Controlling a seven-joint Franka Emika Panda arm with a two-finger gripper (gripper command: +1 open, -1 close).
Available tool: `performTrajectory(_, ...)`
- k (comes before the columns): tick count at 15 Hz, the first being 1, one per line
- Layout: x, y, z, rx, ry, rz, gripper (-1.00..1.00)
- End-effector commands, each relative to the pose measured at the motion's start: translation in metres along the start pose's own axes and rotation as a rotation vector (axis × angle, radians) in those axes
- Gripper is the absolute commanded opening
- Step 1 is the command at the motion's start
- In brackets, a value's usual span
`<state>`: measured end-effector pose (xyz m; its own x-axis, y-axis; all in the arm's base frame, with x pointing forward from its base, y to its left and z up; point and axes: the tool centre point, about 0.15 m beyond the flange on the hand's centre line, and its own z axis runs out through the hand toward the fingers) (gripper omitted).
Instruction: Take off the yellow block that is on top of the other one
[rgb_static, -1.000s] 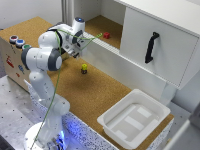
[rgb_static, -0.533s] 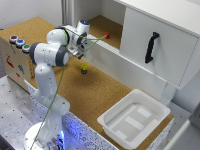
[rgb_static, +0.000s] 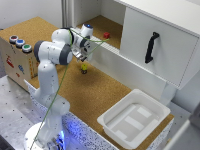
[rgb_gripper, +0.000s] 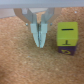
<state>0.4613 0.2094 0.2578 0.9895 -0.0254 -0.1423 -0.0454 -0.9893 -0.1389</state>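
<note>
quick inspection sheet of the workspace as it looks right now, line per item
surface: cork-covered table, bare around the stack.
job's things: yellow block sits on top of the other one; in the wrist view the yellow block is beside the fingers, not between them.
clutter: white tray at the exterior view's right; small red block in the cabinet recess; box with coloured buttons at the exterior view's left.
grippers: gripper just above the stack, fingers together, holding nothing.
cables: a thin green line crosses the arm; cannot tell what it is.
surroundings: white cabinet door with black handle.
</note>
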Motion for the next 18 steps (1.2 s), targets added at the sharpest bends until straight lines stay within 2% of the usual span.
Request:
performTrajectory(1,-0.023,0.074,-0.004,-0.076,0.035,0.134,-1.00)
performTrajectory(3,-0.044,0.114,-0.029,-0.093,0.121,0.269,-1.00)
performTrajectory(5,-0.068,0.142,-0.048,-0.094,0.170,0.355,-1.00)
performTrajectory(8,-0.080,0.144,-0.048,-0.087,0.167,0.351,-1.00)
performTrajectory(12,-0.071,0.121,-0.043,-0.052,0.177,0.316,-1.00)
performTrajectory(13,-0.068,0.113,-0.043,-0.052,0.182,0.295,1.00)
performTrajectory(16,-0.063,0.091,-0.060,-0.080,0.231,0.226,1.00)
performTrajectory(18,-0.063,0.091,-0.060,-0.080,0.231,0.226,1.00)
